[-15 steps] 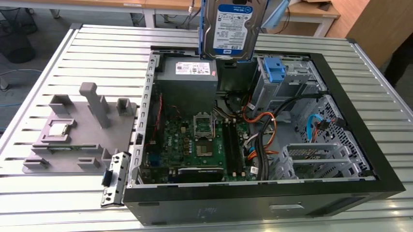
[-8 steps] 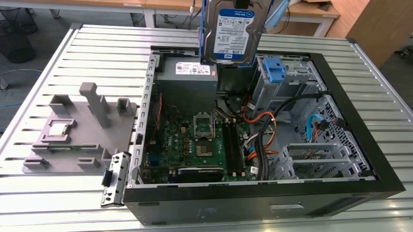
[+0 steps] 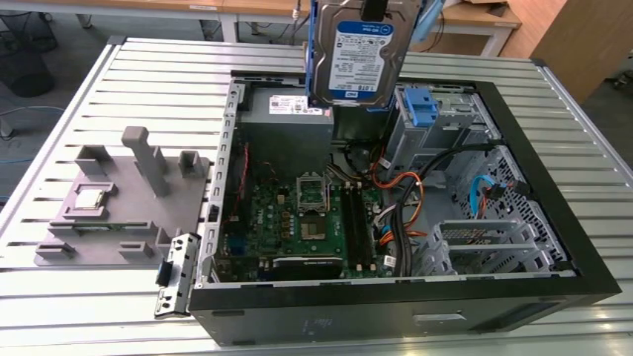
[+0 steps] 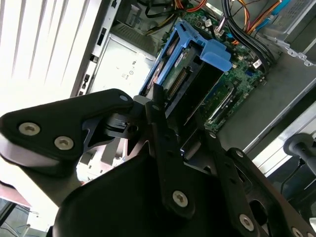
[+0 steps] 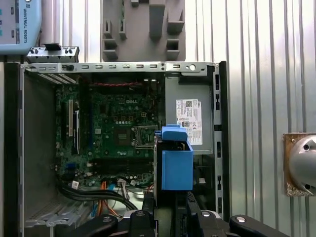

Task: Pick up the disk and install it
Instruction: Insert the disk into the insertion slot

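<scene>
Disk point(image 3: 361, 59) hangs upright above the open computer case point(image 3: 396, 315), clamped in the hand point(image 4: 180, 112).

The exterior view looks down at a slant from high over the worktop point(image 3: 148, 74) into the open case point(image 3: 396, 315), far enough to take in nearly all of it. The first wrist view faces straight down into that case from well above, while the second wrist view sits close behind the hand point(image 4: 181, 116) (its dark links crowd the foreground) and peers along it at a tilt. All three share the disk point(image 3: 361, 55), the motherboard point(image 3: 296, 222) and the power supply point(image 3: 287, 122).
</scene>
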`<state>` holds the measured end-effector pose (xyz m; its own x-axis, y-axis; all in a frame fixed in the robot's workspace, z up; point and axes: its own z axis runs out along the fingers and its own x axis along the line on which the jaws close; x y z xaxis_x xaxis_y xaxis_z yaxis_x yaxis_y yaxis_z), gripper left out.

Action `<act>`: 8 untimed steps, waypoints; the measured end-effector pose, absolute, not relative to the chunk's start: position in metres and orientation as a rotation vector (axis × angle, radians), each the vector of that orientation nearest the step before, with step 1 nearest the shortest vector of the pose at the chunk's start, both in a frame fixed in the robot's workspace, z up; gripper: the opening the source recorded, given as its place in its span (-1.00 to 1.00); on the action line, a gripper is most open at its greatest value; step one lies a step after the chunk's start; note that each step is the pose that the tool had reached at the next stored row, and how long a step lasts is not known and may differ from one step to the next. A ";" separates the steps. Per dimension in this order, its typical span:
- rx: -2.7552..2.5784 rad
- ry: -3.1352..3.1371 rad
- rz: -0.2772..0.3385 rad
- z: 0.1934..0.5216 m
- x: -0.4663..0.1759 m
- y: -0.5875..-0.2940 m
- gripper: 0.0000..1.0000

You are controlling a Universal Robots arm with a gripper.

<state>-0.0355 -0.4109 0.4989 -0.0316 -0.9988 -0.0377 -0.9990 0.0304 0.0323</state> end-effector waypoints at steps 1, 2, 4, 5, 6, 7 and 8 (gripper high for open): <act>-2.183 2.252 0.078 0.499 -0.035 -0.413 -0.30; -2.183 2.252 0.078 0.499 -0.035 -0.415 -0.30; -2.183 2.252 0.078 0.499 -0.035 -0.419 -0.30; -2.183 2.252 0.078 0.499 -0.035 -0.420 -0.30; -2.183 2.252 0.078 0.499 -0.035 -0.422 -0.30; -2.183 2.252 0.078 0.499 -0.035 -0.424 -0.30; -2.183 2.252 0.078 0.498 -0.035 -0.426 -0.30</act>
